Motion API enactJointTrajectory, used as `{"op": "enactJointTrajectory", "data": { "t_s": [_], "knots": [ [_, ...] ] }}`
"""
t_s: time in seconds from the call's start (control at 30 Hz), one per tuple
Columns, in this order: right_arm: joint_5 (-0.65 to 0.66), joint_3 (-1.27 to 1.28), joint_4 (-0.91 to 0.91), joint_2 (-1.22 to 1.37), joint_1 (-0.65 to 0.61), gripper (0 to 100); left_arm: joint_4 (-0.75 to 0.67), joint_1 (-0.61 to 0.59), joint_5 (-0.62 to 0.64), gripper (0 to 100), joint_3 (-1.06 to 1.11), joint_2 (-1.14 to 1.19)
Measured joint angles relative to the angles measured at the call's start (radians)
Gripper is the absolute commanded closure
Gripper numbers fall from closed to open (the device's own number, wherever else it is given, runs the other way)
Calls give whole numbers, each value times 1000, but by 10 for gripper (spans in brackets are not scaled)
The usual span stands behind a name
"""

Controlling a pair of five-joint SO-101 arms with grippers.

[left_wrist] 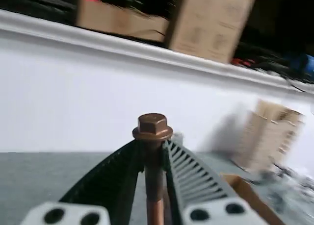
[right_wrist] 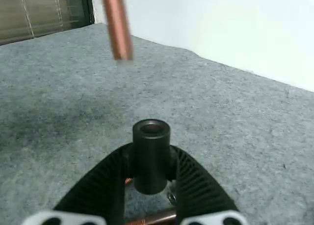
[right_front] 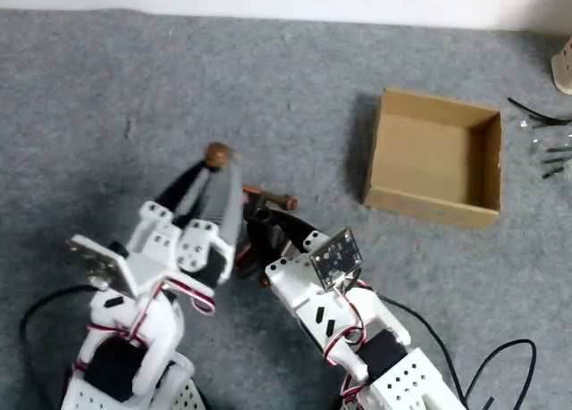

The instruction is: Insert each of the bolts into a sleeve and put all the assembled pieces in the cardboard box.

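The left gripper [left_wrist: 153, 151] is pinching its fingers narrowly on the shank of a copper-coloured hex-head metal bolt [left_wrist: 152, 127]. The head is sitting just past the fingertips, and the rod is running down between them. The right gripper [right_wrist: 151, 163] is clamping a short black cylindrical sleeve [right_wrist: 151, 137] at its middle. The sleeve's open bore is pointing up, probably so the bolt can be fed in from the free side. Seen from the right wrist, the shank's free end is hanging apart from the sleeve's mouth and off its axis, so I judge the pair is being lined up and nothing is inserted yet.

From above, the two grippers are meeting close together over the grey carpeted bench [right_front: 107, 88], leaving little slack between the fingers for correcting the angle. What looks like a second copper-coloured bolt [right_front: 268, 196] is lying on the carpet just beside the right fingers and could be knocked. The open brown cardboard box [right_front: 487, 160] is standing well apart on the right arm's side, with bare carpet between offering an open path. Black cables [right_front: 547, 146] are lying beyond its far wall.
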Motion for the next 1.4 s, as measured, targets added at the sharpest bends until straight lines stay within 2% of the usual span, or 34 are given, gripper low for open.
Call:
{"op": "enactJointTrajectory", "data": {
  "t_s": [0.3, 0.47, 0.7, 0.8, 0.9, 1.23, 1.4],
  "knots": [
    [0, 0, 12, -3, 0, 994, 3, 75, 2, 994, 63, 0],
    [0, 0, 31, -5, 0, 994, -5, 77, 2, 994, 123, -12],
    [0, 0, 32, -3, 2, 994, -218, 51, 0, 994, 256, -14],
    [0, 0, 32, -3, 2, 994, -250, 34, 2, 994, 269, -5],
    [0, 0, 32, -3, 0, 994, -216, 31, 2, 994, 267, -14],
    [2, 0, 31, -5, -2, 994, 49, 46, 2, 994, 172, -3],
    [2, 0, 31, -6, 0, 994, 72, 83, 0, 994, 170, -2]
  ]
}}
